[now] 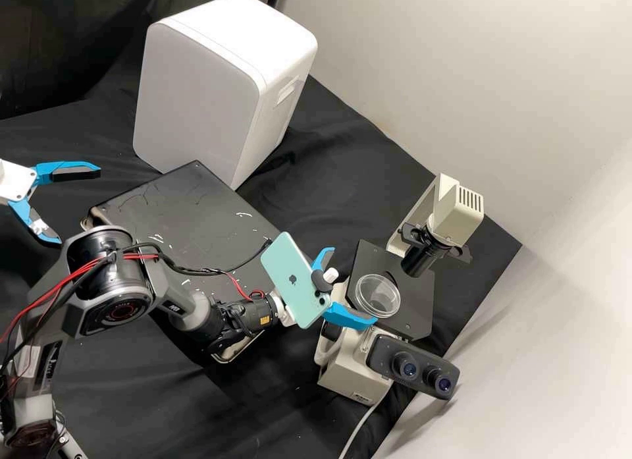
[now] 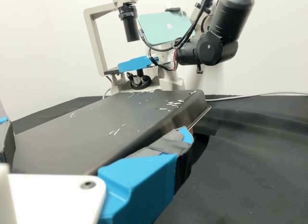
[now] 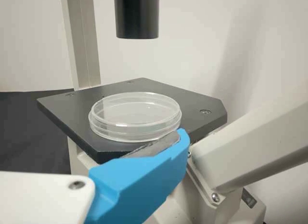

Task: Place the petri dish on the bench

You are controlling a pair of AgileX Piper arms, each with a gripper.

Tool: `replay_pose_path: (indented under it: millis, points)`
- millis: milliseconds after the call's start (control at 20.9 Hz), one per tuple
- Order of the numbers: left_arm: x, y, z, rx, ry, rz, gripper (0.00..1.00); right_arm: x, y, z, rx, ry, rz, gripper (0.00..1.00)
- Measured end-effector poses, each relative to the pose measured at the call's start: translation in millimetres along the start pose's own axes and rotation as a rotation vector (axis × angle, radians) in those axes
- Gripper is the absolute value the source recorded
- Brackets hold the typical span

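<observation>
- The petri dish (image 1: 377, 296) is clear and round. It lies flat on the black stage (image 1: 413, 317) of a microscope (image 1: 352, 367), right under the dark lens tube (image 1: 416, 260). It is not on the bench (image 1: 342, 176).
- Your right claw (image 1: 353, 286) is at the stage's edge with its two blue fingers spread wide. In the right wrist view one finger (image 3: 144, 178) lies just beside the dish's near rim; you cannot tell whether it touches. The dish is not pinched.
- A mint-green phone (image 1: 294, 289) is fixed to the right arm's wrist, behind the claw.
- Your left claw (image 1: 76, 205) is at the far left of the bench, well apart from the microscope. Its fingers are spread and hold nothing.
- A flat black tray (image 1: 184, 215) flecked with white lies on the bench between the two claws. In the left wrist view one left finger (image 2: 144, 185) sits low, close beside the tray's edge.
- A white box (image 1: 217, 83) with rounded corners stands behind the tray.
- The microscope stands at the right of the bench, its eyepieces (image 1: 421, 370) facing the front edge.
</observation>
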Motion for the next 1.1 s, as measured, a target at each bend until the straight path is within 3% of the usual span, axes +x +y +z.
replay_pose_path:
  millis: [286, 382, 525, 668, 764, 1098]
  points:
    - [0.1, 0.2, -0.7, -0.005, 0.01, 0.002, 1.0, -1.1, 4.4, 1.4, -0.019, 0.0, -0.014, 1.0]
    - [0.2, 0.3, -0.8, -0.01, 0.017, 0.004, 1.0, -2.7, 11.3, 0.9, -0.014, -0.002, -0.001, 1.0]
    - [0.4, 0.0, -0.3, -0.004, 0.014, 0.002, 1.0, -6.5, 30.5, 3.0, -0.015, 0.001, 0.067, 1.0]
    - [0.4, 0.1, -0.3, -0.001, 0.014, 0.002, 1.0, -10.1, 41.9, -1.8, -0.017, 0.022, 0.108, 1.0]
    - [0.4, 0.2, -1.1, 0.011, 0.023, 0.004, 1.0, -13.4, 45.4, -3.9, -0.007, 0.028, 0.119, 1.0]
    - [0.7, -0.8, -2.2, 0.008, 0.033, -0.001, 1.0, -17.3, 47.8, -7.6, 0.001, 0.037, 0.126, 1.0]
